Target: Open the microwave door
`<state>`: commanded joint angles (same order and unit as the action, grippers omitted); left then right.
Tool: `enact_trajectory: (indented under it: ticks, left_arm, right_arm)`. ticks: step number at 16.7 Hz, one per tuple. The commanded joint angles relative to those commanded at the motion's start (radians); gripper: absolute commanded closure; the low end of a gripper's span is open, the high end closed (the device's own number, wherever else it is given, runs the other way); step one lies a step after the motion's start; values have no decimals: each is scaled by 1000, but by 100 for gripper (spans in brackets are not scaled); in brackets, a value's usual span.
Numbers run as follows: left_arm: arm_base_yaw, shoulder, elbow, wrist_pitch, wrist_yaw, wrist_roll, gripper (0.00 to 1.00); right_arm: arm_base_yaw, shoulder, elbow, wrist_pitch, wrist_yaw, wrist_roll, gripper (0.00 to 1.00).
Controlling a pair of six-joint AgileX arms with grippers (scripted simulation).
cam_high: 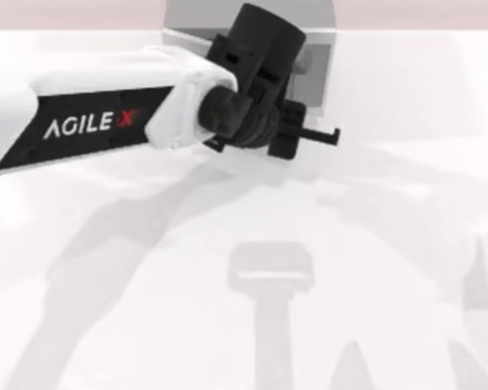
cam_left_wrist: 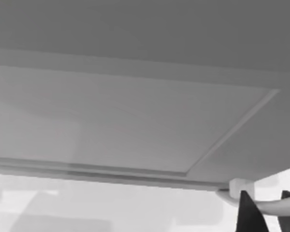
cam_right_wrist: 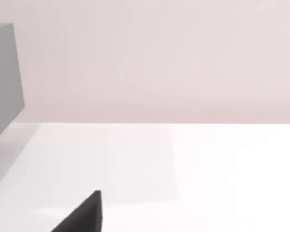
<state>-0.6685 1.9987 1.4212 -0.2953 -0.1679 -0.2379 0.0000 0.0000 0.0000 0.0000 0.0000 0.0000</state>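
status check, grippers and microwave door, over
Left gripper at microwave door handle. Right gripper parked off right side. Nothing in the way.

Left arm extended to the far centre.
Its hand (cam_high: pixel 313 134) points right, fingers (cam_left_wrist: pixel 246 212) slightly parted.

The microwave (cam_high: pixel 317 32) is plain grey; its door (cam_left_wrist: pixel 135 121) is a lighter grey with a still lighter window and a pale, near-white handle (cam_left_wrist: pixel 241 186). The left arm (cam_high: pixel 98 114) is white with a black panel lettered in white and a red X; its end effector (cam_high: pixel 309 134) is black. The tabletop (cam_high: pixel 390 244) is white, the back wall (cam_right_wrist: pixel 159 58) pale pink
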Motion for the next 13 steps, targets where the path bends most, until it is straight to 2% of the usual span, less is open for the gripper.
enact_trajectory:
  ticks: [13]
  left_arm:
    - [9, -23, -34, 16, 29, 35, 100]
  right_arm:
    - [0, 0, 0, 0, 0, 0, 0]
